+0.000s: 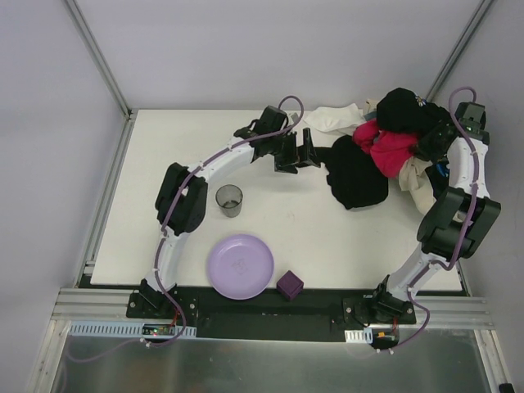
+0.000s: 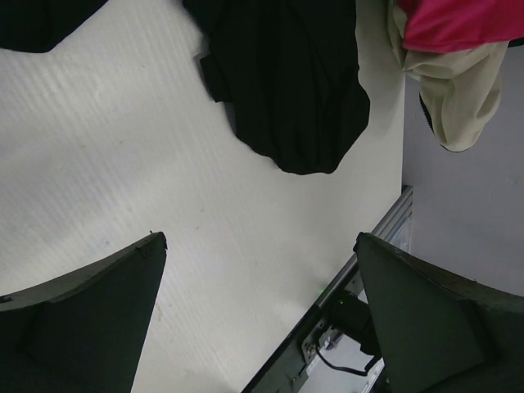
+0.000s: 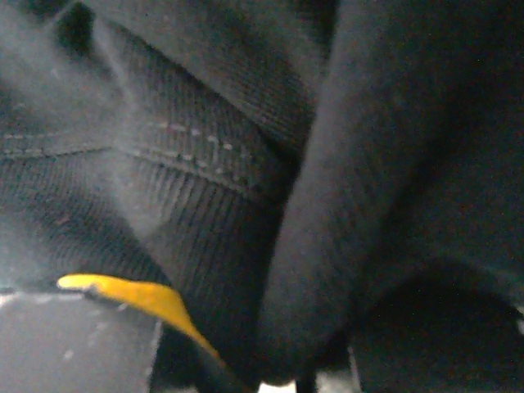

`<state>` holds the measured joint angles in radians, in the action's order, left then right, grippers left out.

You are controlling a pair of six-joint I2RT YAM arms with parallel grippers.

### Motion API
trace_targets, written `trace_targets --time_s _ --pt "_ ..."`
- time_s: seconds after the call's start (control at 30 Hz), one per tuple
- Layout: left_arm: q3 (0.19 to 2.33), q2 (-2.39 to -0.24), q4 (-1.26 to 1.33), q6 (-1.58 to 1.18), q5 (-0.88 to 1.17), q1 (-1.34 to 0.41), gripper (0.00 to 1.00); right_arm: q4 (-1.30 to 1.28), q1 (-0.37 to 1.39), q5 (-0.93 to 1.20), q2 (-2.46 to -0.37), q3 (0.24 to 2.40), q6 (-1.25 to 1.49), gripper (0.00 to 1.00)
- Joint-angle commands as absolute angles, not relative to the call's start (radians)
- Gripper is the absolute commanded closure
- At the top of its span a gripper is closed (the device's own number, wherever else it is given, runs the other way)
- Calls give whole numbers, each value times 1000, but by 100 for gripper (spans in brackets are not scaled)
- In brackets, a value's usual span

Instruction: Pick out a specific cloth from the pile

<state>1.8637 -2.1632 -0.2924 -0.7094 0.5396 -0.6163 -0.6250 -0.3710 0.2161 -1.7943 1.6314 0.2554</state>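
The pile [image 1: 393, 143] lies at the table's far right: black pieces, a red-pink garment [image 1: 385, 146], beige [image 1: 416, 182] and white [image 1: 334, 119] cloth. A flat black garment [image 1: 358, 173] spreads from the pile's left side and also shows in the left wrist view [image 2: 286, 82]. I cannot single out the small narrow black cloth. My left gripper [image 1: 304, 157] is open and empty over bare table [image 2: 260, 241], just left of that garment. My right gripper [image 1: 427, 135] is buried in the pile's right side. Its fingers are nearly closed with a fold of ribbed black fabric [image 3: 311, 205] between them.
A grey cup [image 1: 229, 200] stands mid-table. A purple plate [image 1: 240, 266] and a purple cube [image 1: 289, 285] sit near the front edge. The table's right edge rail [image 2: 368, 254] is close behind the pile, with beige cloth [image 2: 458, 98] hanging over it.
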Motion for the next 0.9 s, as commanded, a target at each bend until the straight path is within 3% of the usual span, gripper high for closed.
trace_targets --time_s 0.0,0.6,0.87 --pt "1992 -2250 -279 -804 560 -655 1 -534 -426 216 -1720 1690 322 100" --pt "2321 -2594 -189 -1054 529 -765 4 -469 -482 304 -1717 1609 364 100" --pt "2387 -2706 -43 -1183 534 -782 16 -457 -486 324 -1717 1597 374 100"
